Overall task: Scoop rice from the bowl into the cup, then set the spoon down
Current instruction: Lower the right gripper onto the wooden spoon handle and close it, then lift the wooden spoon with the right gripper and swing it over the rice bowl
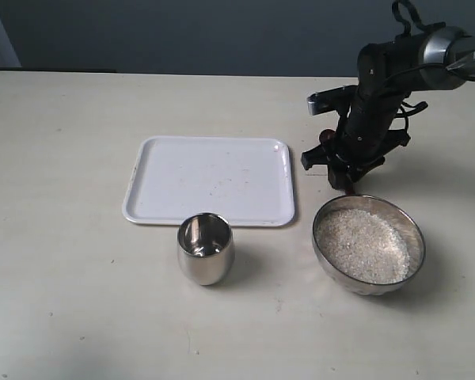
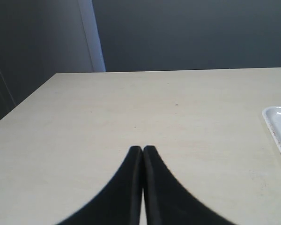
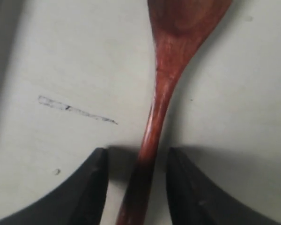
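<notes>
Right hand (image 3: 136,151) spread, straddling slim glossy reddish-brown spoon (image 3: 166,70); left hand (image 2: 143,149) closed.

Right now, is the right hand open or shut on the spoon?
Open. In the right wrist view the right hand straddles the spoon handle, with gaps on both sides.

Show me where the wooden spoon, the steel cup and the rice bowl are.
spoon (image 3: 160,98): right wrist view, on its slim handle.
cup (image 1: 206,265): exterior view, on its front wall.
bowl (image 1: 372,289): exterior view, on its front wall.
</notes>
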